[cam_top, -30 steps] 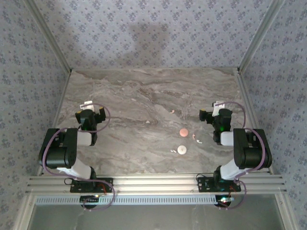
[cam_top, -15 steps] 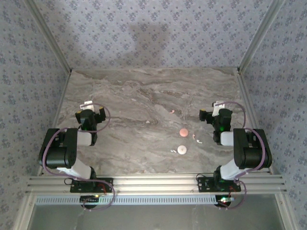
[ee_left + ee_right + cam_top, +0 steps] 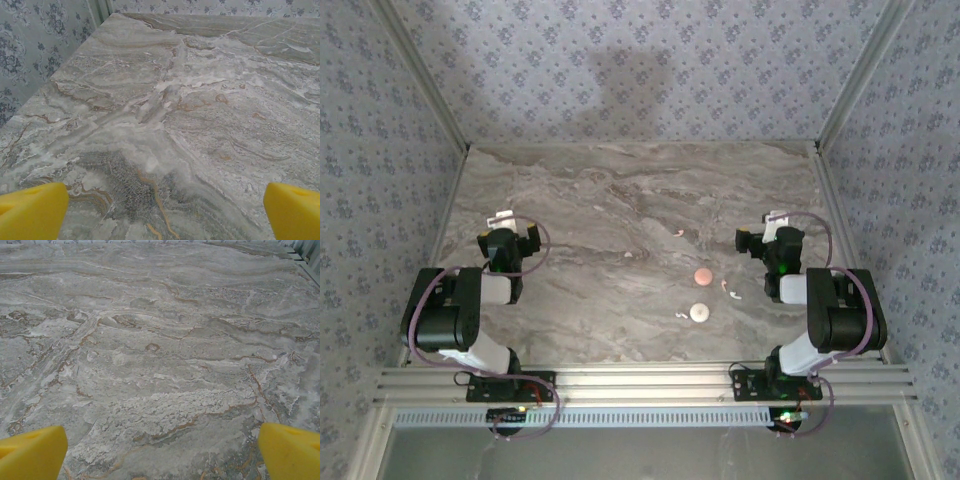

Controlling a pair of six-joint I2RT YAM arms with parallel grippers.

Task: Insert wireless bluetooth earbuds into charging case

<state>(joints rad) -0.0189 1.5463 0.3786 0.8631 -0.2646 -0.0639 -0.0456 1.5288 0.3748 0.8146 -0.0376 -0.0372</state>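
Start with the grey-veined marble-look table (image 3: 620, 190), which takes up the whole workspace. Your two black-and-white arms are folded back at its near corners, the left arm (image 3: 445, 315) and the right arm (image 3: 835, 310), well apart from each other. Through the wrist cameras, the left gripper (image 3: 162, 210) has its yellow fingers spread wide over bare stone with nothing between them. The right gripper (image 3: 160, 452) is the same, fingers wide apart and holding nothing. Right of centre sit the small round pink disc (image 3: 703, 275) and, nearer you, the small round white disc (image 3: 699, 312), which I take for the charging cases. From up here you can't tell whether their lids are up or down. Scattered about them are the four tiny curved plastic earbuds (image 3: 728, 291), two pink and two white. Two lie just right of the pink disc, one just left of the white disc and one farther back, all loose on the stone and none seated. So nothing is started, and the right arm looks the natural one to go first. Now the hazards. These pieces are tiny and lie flat, so a descent slightly off line may flick one away instead of pinching it. Coming in wide beside a disc could shove the case and spoil your aim. A bud gripped askew likely won't drop into its socket. If a lid is shut, you'll be pressing plastic on plastic. And both arms reaching for that cluster together risk a clash.
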